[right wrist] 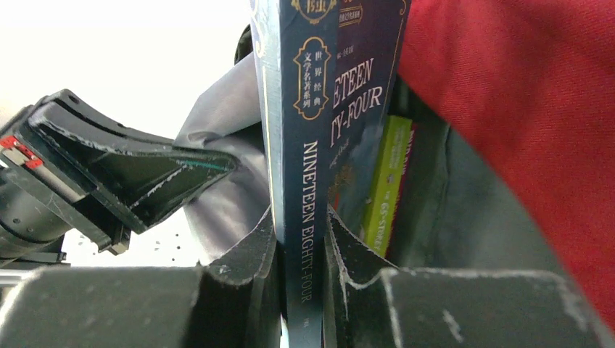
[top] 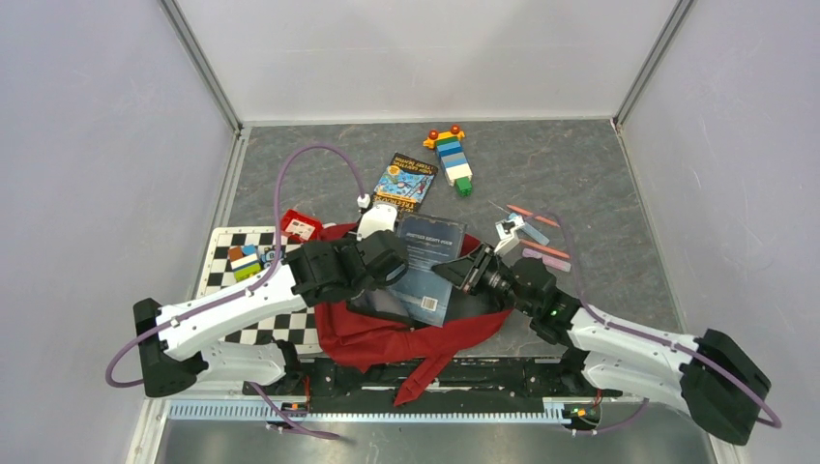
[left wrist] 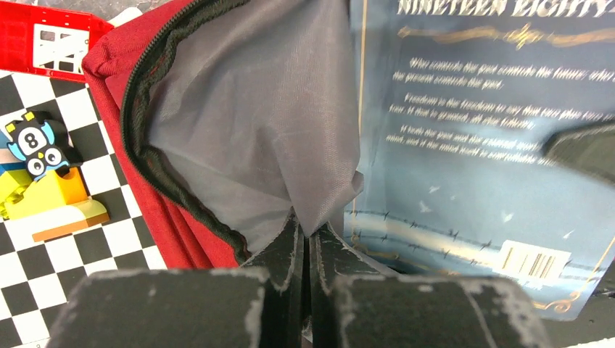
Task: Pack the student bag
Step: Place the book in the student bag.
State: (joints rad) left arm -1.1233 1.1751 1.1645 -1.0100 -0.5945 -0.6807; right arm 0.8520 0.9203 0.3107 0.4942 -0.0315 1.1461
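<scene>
The dark-red fabric backpack (top: 382, 338) lies open on the grey slate surface (top: 600, 174). The left arm reaches low across the backpack's left side, its pincer (left wrist: 308, 233) pressed together on a fold of the backpack's grey lining (left wrist: 254, 123) by the zippered rim. The right arm stretches in from the backpack's right, its pincer (right wrist: 299, 228) pinching the spine of a dark-blue paperback book (right wrist: 304, 109) partly in the backpack's mouth, beside a lime-green book (right wrist: 388, 181) inside.
</scene>
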